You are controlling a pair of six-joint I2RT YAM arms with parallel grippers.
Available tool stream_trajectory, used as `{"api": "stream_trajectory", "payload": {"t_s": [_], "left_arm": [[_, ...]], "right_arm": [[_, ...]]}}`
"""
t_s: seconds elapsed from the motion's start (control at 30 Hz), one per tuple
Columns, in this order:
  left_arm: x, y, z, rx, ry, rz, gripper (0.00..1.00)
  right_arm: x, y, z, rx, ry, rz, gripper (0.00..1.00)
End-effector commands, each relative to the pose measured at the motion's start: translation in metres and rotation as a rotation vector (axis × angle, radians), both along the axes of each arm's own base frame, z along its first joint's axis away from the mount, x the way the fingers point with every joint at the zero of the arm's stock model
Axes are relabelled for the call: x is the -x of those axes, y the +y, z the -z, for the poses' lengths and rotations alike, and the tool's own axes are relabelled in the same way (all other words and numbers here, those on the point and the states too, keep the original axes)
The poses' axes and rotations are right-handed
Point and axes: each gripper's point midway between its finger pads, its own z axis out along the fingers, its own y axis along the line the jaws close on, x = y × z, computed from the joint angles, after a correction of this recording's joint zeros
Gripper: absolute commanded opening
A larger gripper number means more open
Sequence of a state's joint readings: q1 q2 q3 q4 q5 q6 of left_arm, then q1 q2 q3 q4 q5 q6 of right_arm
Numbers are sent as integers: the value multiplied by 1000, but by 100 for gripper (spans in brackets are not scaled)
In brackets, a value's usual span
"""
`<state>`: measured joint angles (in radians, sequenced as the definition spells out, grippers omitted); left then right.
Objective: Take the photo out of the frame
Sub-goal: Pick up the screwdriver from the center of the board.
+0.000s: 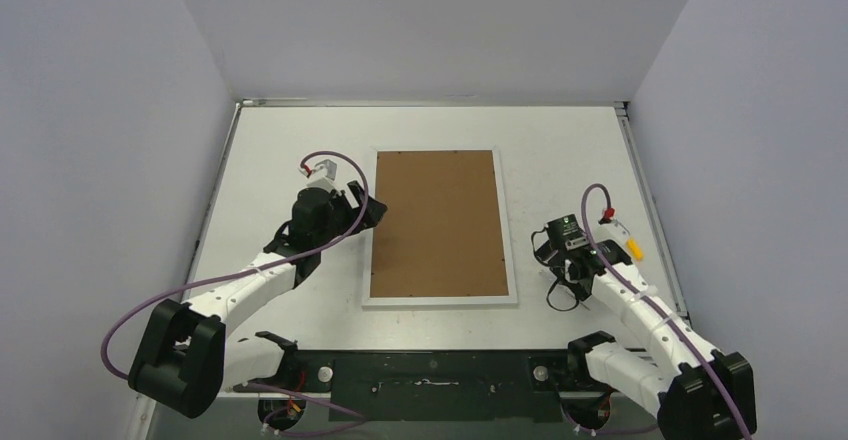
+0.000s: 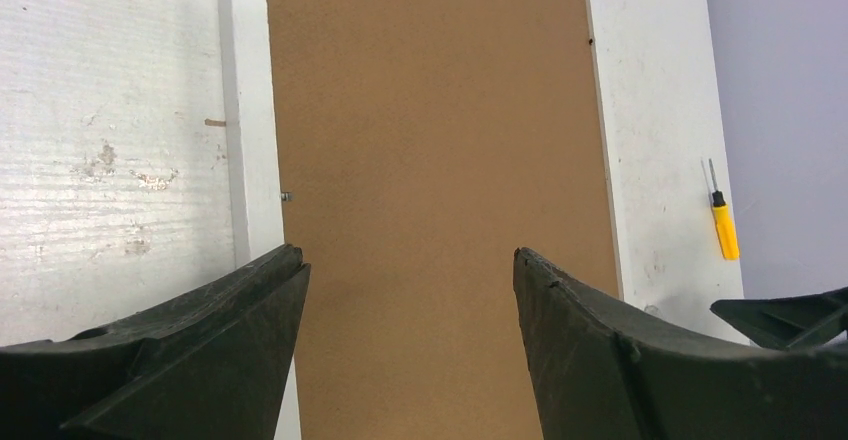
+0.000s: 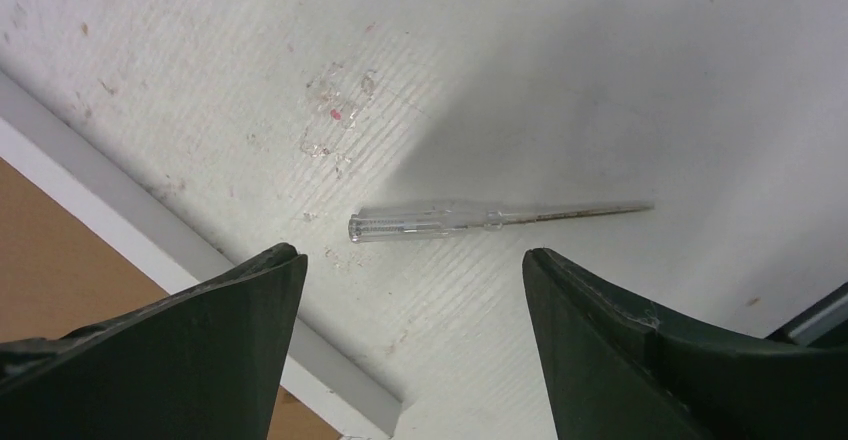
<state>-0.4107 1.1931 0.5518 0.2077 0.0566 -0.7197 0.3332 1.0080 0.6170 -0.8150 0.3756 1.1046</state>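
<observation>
Lying back-up: frame [image 1: 437, 222] | left gripper [image 2: 405, 255] at left edge, spread | right gripper [image 3: 410, 260] rightward, spread

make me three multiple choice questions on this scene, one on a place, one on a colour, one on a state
1. Where does the yellow screwdriver lie relative to the frame?
A. on its back
B. on the table, to its right
C. on the table, to its left

2. What colour is the frame's upturned back?
A. brown
B. black
C. green

3. How does the left gripper stand?
A. shut on the frame
B. open, gripping nothing
C. shut on the screwdriver

Answers:
1 B, the top view shows it on bare table beyond the frame's right border.
2 A, brown board fills the narrow white border.
3 B, its wrist view shows a wide gap between the fingers.
</observation>
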Motion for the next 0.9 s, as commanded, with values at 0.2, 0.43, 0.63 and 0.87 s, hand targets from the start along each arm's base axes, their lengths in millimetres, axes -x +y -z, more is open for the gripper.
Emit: {"api": "stream_trajectory", "payload": {"t_s": [0.2, 0.43, 0.63, 0.87], "left_arm": [[-3, -4, -24, 30, -106, 12, 73], [-2, 3, -29, 5, -131, -17, 73], [0, 2, -28, 4, -131, -11, 73], [1, 0, -27, 6, -133, -5, 73]], "right_arm": [[21, -8, 0, -171, -76, 515, 83], [21, 6, 12, -220, 14, 585, 78], [5, 15, 22, -292, -25, 668, 71], [-6, 4, 27, -243, -6, 735, 74]]}}
